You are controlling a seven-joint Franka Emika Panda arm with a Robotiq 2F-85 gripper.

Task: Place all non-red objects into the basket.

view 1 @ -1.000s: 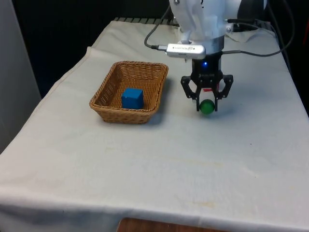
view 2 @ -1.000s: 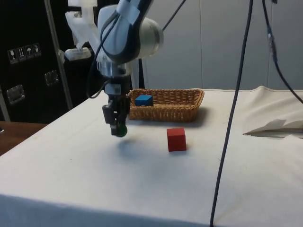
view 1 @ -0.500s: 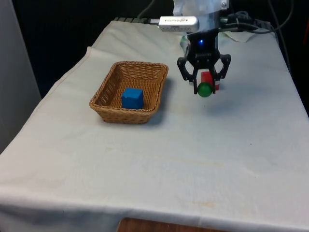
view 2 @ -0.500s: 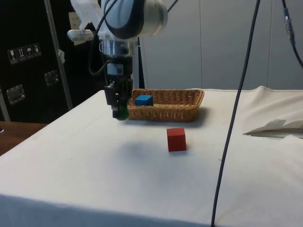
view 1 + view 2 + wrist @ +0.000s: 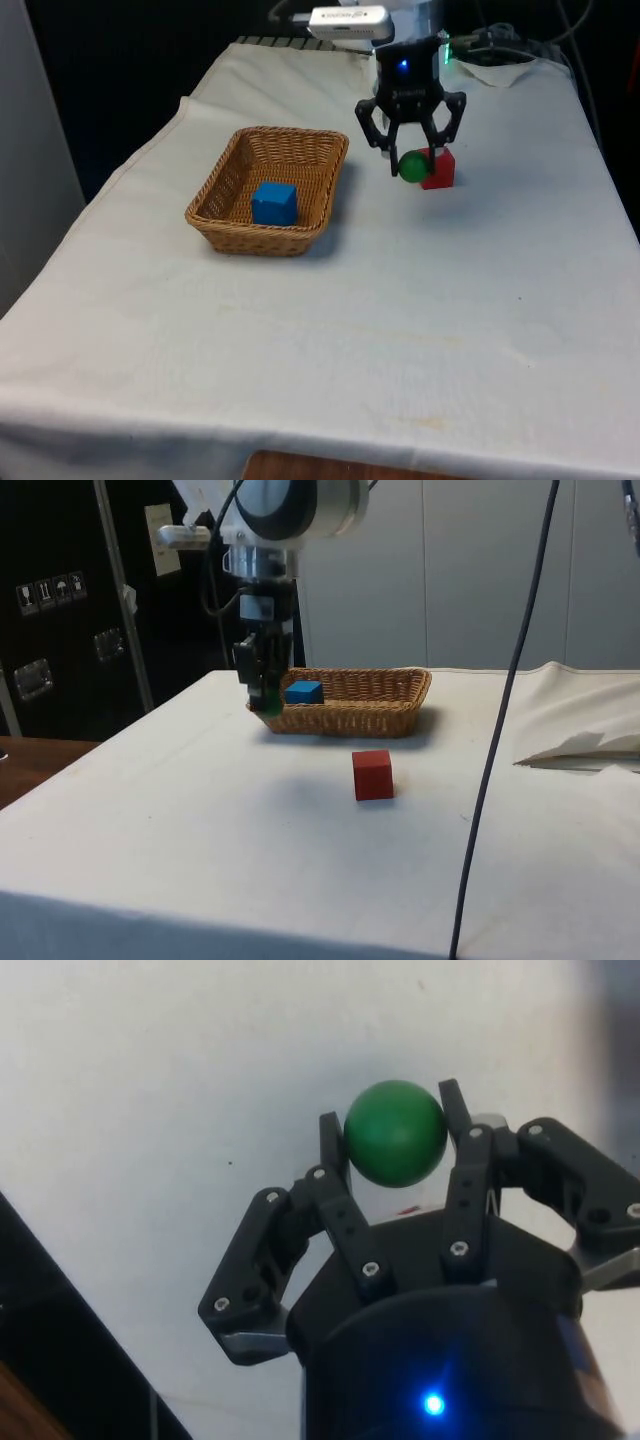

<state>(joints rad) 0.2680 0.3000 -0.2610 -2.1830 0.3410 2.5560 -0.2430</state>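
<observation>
The green ball (image 5: 412,165) hangs in the air above the white cloth, pinched between the two black fingers of the gripper (image 5: 411,166), clear of the table and short of the basket (image 5: 228,222). The wrist view shows the jaws closed on it across its widest part, one finger on either side, the ball (image 5: 395,1132) sitting near the fingertips with most of its face showing. It looks small, smooth and rigid, probably light; a round, slick surface gives the flat pads little to bite on, so a hold off the middle line would likely let it squirt out. The present grip across the equator seems the right one, and a steady carry should suit it better than a quick swing.

In the side view the ball (image 5: 267,702) and gripper (image 5: 264,694) are in front of the basket's (image 5: 395,715) near wall. The wicker basket stands towards the table's far part, on the front view's left, and a blue cube (image 5: 274,203) already lies inside it. A red cube (image 5: 438,168) rests on the cloth just behind the ball in the front view, well apart from the basket; being red, it should stay where it is.
</observation>
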